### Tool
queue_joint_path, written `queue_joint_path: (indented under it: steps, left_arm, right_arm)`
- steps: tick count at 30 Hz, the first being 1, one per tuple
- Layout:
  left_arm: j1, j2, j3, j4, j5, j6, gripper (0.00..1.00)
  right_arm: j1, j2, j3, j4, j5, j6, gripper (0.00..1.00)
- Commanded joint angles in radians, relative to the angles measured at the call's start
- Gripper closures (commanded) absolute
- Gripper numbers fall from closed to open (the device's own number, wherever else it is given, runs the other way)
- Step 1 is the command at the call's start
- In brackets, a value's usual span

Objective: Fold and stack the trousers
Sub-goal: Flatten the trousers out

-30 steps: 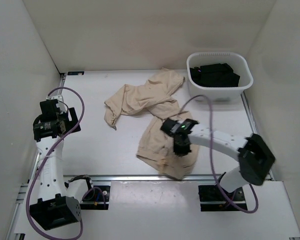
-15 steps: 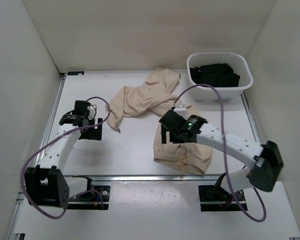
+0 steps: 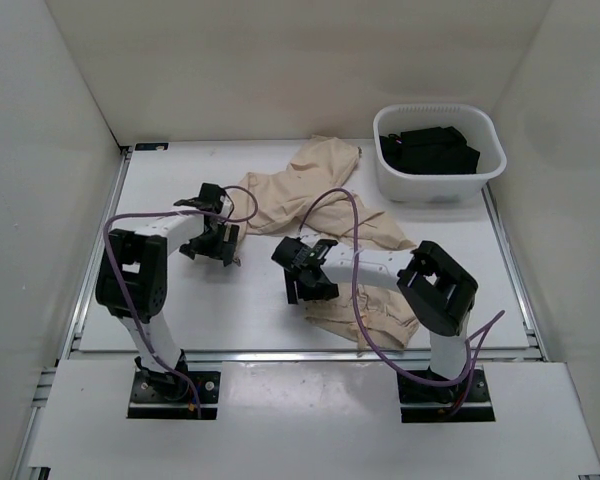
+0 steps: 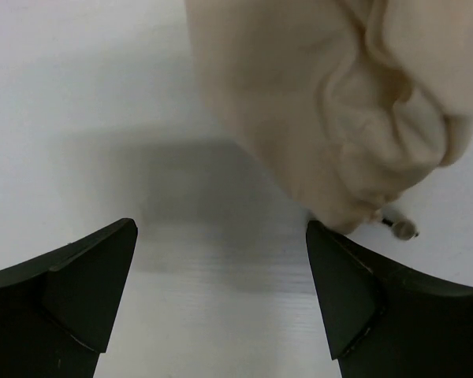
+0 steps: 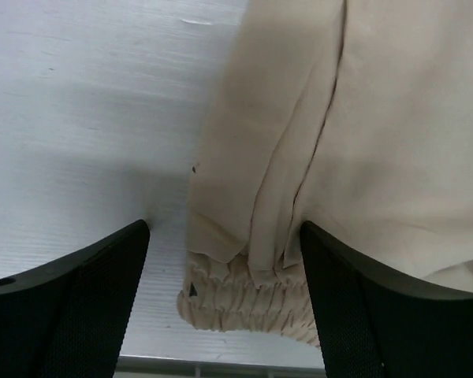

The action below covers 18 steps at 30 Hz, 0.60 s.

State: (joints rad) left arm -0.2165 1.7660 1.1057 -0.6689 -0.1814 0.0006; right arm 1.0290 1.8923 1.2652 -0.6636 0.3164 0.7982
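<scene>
The beige trousers [image 3: 305, 190] lie crumpled across the table's middle, with the waist part [image 3: 375, 310] bunched near the front. My left gripper [image 3: 223, 243] is open and low over the table, at the end of the left leg. In the left wrist view [image 4: 221, 268] that cloth end [image 4: 331, 118] touches the right fingertip [image 4: 331, 244]. My right gripper [image 3: 308, 285] is open at the waist part's left edge. In the right wrist view [image 5: 225, 260] the elastic waistband [image 5: 252, 303] lies between the spread jaws.
A white plastic tub [image 3: 492, 165] with dark folded clothes [image 3: 430, 150] stands at the back right. White walls close in the table on three sides. A metal rail [image 3: 280, 353] runs along the front edge. Purple cables loop over both arms.
The left arm swung in from the far left to the leg end. The right gripper drew the waist part into a bunch, then moved left to its edge.
</scene>
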Motion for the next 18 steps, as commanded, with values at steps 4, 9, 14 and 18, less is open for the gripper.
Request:
queue_joint_path:
  steps: [4, 9, 14, 18]
  left_arm:
    - [-0.012, 0.072, 0.039, 0.025, 0.072, -0.001, 0.13]
    - [-0.012, 0.112, 0.085, 0.034, 0.135, -0.001, 0.81]
    - [0.025, 0.069, 0.085, 0.023, 0.152, -0.001, 0.86]
    - [0.225, -0.120, 0.075, -0.070, 0.266, -0.001, 0.86]
  right_arm:
    - [0.003, -0.013, -0.084, 0.117, -0.043, 0.074, 0.45]
    - [0.003, -0.058, -0.112, 0.091, -0.043, 0.084, 0.86]
    - [0.003, -0.191, -0.125, -0.074, 0.018, -0.005, 1.00]
    - [0.003, -0.414, -0.102, -0.268, 0.089, -0.068, 1.00]
